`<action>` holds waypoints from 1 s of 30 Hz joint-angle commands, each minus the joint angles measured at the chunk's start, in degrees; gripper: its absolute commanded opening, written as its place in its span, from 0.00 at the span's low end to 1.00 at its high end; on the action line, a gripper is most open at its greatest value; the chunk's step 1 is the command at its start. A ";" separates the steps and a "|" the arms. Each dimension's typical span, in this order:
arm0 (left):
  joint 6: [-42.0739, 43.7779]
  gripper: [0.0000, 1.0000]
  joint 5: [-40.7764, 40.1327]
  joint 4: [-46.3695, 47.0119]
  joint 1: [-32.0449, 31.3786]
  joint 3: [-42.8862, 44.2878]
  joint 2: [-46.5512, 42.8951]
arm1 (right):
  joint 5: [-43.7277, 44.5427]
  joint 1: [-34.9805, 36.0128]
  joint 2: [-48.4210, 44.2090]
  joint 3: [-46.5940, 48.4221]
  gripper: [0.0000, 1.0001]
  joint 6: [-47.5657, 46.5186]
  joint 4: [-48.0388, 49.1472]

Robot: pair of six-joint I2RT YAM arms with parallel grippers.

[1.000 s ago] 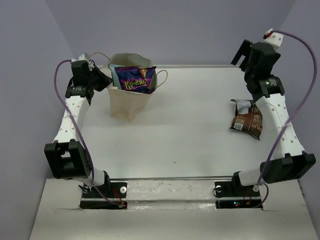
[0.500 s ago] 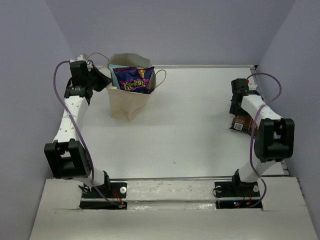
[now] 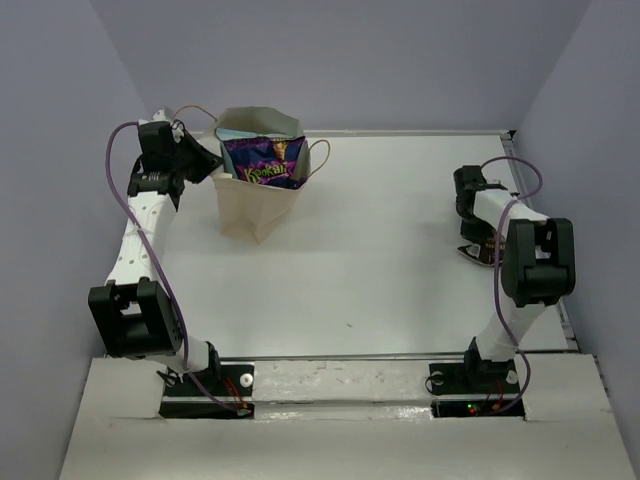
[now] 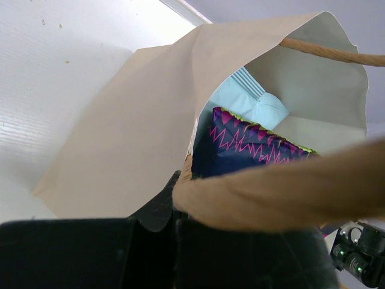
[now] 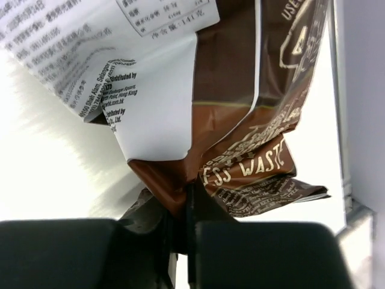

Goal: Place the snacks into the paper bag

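Over at the far left corner of the desk (image 3: 380,250) the paper bag (image 3: 255,205) stands upright with its mouth open. The left gripper (image 4: 177,211) is right at the bag's left rim, jaws pressed together on the paper edge. One brown cord handle (image 4: 289,198) drapes across just in front of them.

Inside the bag a purple packet (image 3: 262,160) stands on edge, its yellow lettering poking above the rim. A light-blue packet (image 4: 252,105) is tucked behind it, against the bag's far wall.

Now to the right edge of the desk, well apart from the bag. The right gripper (image 5: 186,205) is down low, jaws clamped tight on a crumpled corner of the dark brown packet (image 5: 234,72). The packet's white printed back panel faces the wrist camera. From above the arm covers most of that packet, with only a sliver showing beside it. I can't tell whether it is touching the desk or just off it.
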 commanded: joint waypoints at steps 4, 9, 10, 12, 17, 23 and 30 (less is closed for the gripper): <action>-0.35 0.00 0.81 1.28 1.09 1.17 -0.51 | -6.34 3.87 -7.99 7.20 0.01 -1.25 -1.57; -0.35 0.00 0.73 1.28 1.09 0.82 -0.25 | -8.54 11.85 -15.38 21.53 0.01 -0.73 -1.93; -0.35 0.00 0.73 1.36 1.09 0.64 -0.25 | -9.15 13.36 -15.82 24.60 0.01 -0.29 -1.67; -0.26 0.00 0.64 1.45 1.09 0.29 -0.25 | -11.61 18.35 -15.74 33.80 0.01 0.94 0.25; -0.17 0.00 0.46 1.54 1.09 0.38 -0.25 | -19.77 31.02 -16.62 40.28 0.01 0.16 22.25; -0.17 0.00 0.02 1.54 1.18 0.11 -0.60 | -33.20 41.30 -12.16 38.87 0.01 9.00 49.27; -0.08 0.00 -0.51 1.80 1.18 -0.06 -0.69 | -34.65 44.57 -2.66 38.97 0.01 19.03 51.15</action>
